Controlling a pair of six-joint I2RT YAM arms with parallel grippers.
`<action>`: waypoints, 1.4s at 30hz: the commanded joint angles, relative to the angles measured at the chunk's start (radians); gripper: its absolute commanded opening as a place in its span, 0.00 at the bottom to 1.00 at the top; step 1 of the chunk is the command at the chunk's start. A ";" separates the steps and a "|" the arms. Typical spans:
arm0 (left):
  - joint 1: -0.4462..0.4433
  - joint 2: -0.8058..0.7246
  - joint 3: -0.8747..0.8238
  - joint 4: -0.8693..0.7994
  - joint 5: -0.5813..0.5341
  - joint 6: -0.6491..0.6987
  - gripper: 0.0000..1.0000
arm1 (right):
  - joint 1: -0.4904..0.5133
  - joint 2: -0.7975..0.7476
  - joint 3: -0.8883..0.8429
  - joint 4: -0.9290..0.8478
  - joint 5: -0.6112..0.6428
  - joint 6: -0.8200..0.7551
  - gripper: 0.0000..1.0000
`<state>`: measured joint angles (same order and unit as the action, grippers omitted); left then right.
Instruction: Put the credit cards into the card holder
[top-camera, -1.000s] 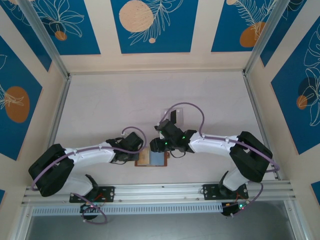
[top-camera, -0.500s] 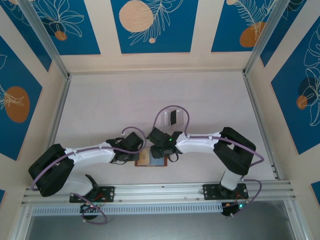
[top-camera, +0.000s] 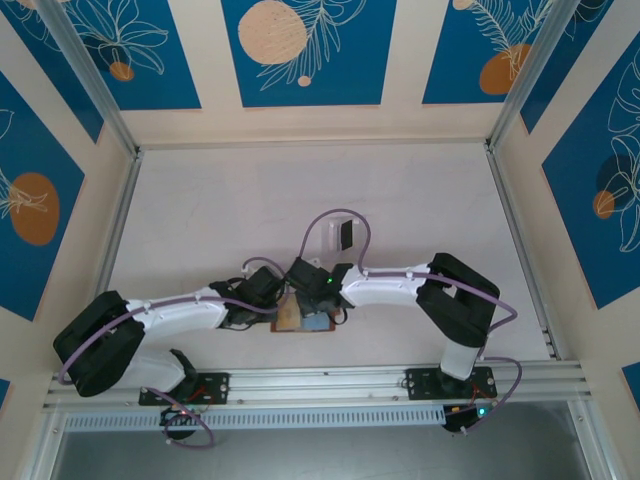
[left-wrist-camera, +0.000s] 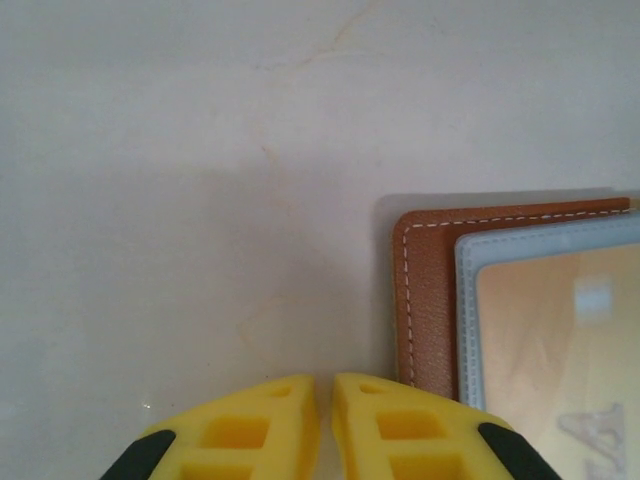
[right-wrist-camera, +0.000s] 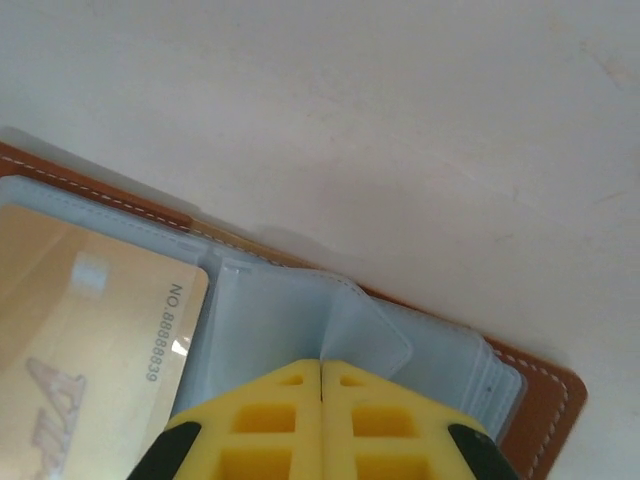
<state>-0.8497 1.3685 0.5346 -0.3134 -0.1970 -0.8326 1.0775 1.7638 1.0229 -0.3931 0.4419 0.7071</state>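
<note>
Pale table (top-camera: 200, 220) with faint tan veining, framed by metal rails on the left, right and near sides. Bears a brown leather card holder (top-camera: 303, 322) in the near middle, lying open and flat, grey-blue pockets facing up, white-stitched edge resting straight on the surface and casting a soft shadow toward the far side. Bears also a clear plastic stand (top-camera: 333, 238) farther back, just right of centre, apart from the card holder.

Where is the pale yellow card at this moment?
The pale yellow card lies flat on the left half of the open brown card holder, between the left gripper and the right gripper.
</note>
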 joint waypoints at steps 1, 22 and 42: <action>-0.006 0.146 -0.110 0.190 0.104 -0.012 0.13 | 0.033 -0.043 -0.040 -0.068 0.026 0.011 0.00; -0.009 0.177 -0.109 0.300 0.176 -0.062 0.13 | -0.078 -0.067 -0.152 0.433 -0.540 0.155 0.14; 0.054 -0.269 -0.193 0.002 0.134 -0.084 0.42 | -0.192 -0.165 -0.194 0.408 -0.721 0.095 0.33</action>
<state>-0.8234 1.1648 0.3901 -0.1463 -0.1211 -0.9085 0.8925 1.6264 0.8482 0.0666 -0.2699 0.8333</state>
